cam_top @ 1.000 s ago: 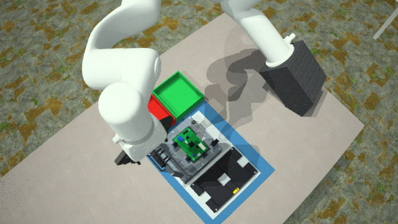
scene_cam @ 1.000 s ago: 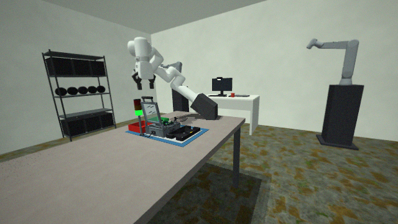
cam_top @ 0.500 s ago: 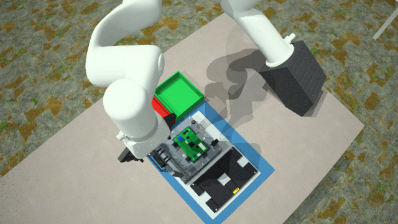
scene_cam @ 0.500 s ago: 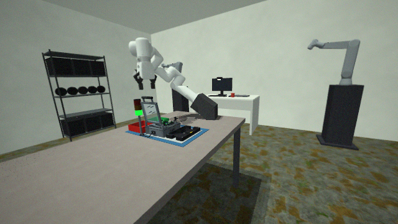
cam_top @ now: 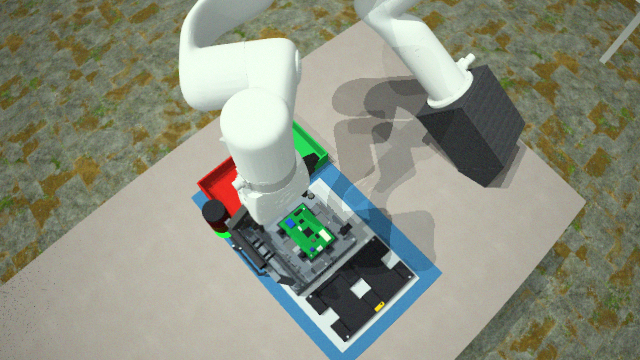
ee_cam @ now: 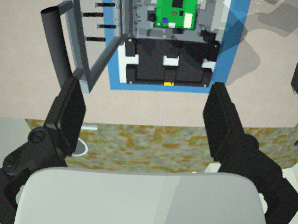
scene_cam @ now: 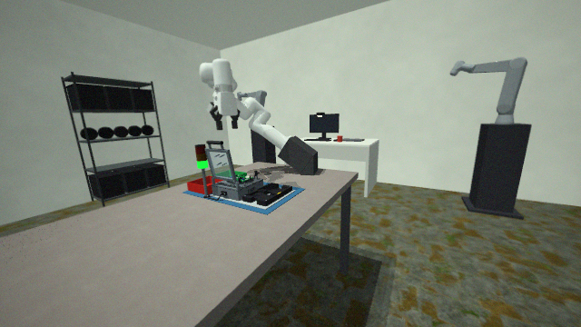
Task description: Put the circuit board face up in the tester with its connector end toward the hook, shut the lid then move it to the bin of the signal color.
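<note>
The green circuit board (cam_top: 306, 231) lies face up in the grey tester (cam_top: 297, 247), its white connector end toward the black tray (cam_top: 361, 295). The tester's lid (scene_cam: 221, 165) stands open, tilted up. The signal tower (scene_cam: 201, 163) beside the tester shows green. My gripper (scene_cam: 225, 122) hangs high above the tester, fingers wide open and empty; in the wrist view (ee_cam: 143, 129) nothing is between them. The arm hides the gripper in the overhead view.
The red bin (cam_top: 222, 184) and the green bin (cam_top: 310, 145) stand side by side behind the tester, partly hidden by the arm. All stand on a blue mat (cam_top: 410, 250). The arm's black base (cam_top: 475, 132) sits at the table's far side.
</note>
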`<state>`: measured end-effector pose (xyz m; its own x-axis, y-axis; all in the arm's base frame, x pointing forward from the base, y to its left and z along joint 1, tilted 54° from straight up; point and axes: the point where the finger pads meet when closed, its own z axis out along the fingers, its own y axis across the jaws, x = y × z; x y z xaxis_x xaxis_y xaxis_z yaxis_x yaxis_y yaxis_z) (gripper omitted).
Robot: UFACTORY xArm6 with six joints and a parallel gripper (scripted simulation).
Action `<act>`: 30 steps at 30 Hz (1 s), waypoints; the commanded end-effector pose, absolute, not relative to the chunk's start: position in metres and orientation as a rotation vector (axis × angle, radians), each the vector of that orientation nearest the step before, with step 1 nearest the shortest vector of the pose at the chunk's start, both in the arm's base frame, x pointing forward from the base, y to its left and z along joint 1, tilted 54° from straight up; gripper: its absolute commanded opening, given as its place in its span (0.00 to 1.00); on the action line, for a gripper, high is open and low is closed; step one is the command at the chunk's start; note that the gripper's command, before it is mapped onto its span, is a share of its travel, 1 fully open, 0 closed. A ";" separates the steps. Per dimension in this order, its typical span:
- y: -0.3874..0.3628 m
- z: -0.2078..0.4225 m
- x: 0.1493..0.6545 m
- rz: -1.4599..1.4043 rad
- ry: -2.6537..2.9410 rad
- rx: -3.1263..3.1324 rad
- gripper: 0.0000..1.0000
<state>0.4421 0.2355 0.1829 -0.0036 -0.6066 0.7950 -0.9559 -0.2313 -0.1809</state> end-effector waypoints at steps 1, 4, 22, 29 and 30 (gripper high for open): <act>0.231 0.180 0.418 1.127 -1.613 1.871 1.00; 0.228 0.177 0.404 1.127 -1.613 1.871 1.00; 0.221 0.172 0.393 1.127 -1.613 1.871 1.00; 0.212 0.165 0.397 1.127 -1.613 1.871 1.00; 0.209 0.163 0.398 1.127 -1.613 1.871 1.00</act>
<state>0.3959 0.2125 0.1653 -0.0028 -0.6086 0.7935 -0.9545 -0.2349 -0.1835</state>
